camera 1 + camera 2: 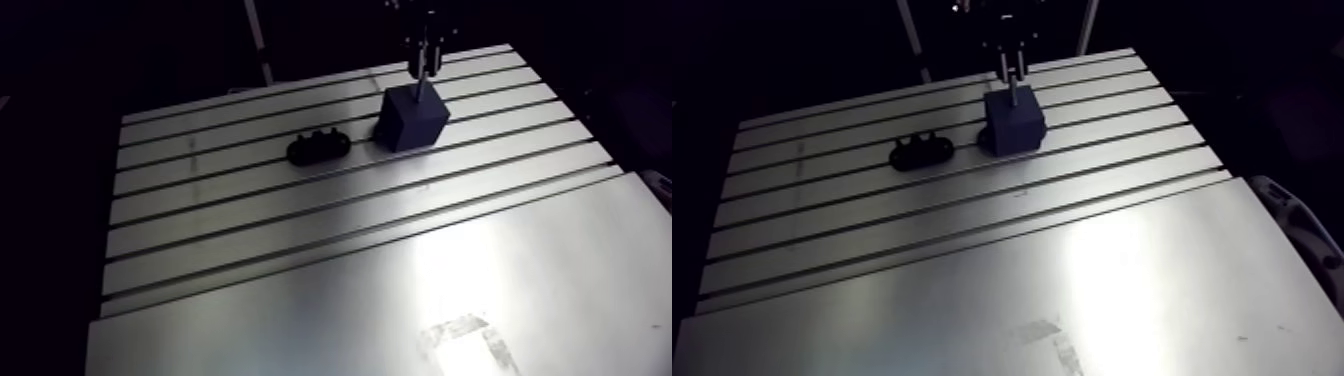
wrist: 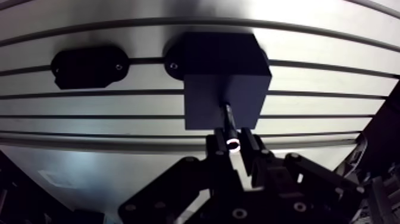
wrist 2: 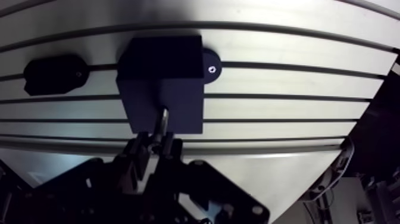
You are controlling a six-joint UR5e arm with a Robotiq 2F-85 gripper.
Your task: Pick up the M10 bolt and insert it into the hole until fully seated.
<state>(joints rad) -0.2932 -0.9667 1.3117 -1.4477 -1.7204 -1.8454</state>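
Observation:
A dark blue block (image 1: 412,116) stands on the slotted aluminium table (image 1: 300,230) at its far side. My gripper (image 2: 233,145) hangs straight over the block, shut on the head of the M10 bolt (image 2: 228,119). In the wrist view the bolt's shank runs from between the fingertips down to the block's top face (image 2: 223,89), and its tip meets that face; the hole itself is hidden by the shank. In the arm view the bolt (image 1: 1013,90) shows as a thin bright rod between the fingers and the block (image 1: 1014,124).
A low black holder (image 1: 318,146) with several bumps lies on the table beside the block, a short gap apart; the wrist view shows the holder (image 2: 89,65) as an oval. A smooth metal plate (image 1: 420,300) covers the near half of the table.

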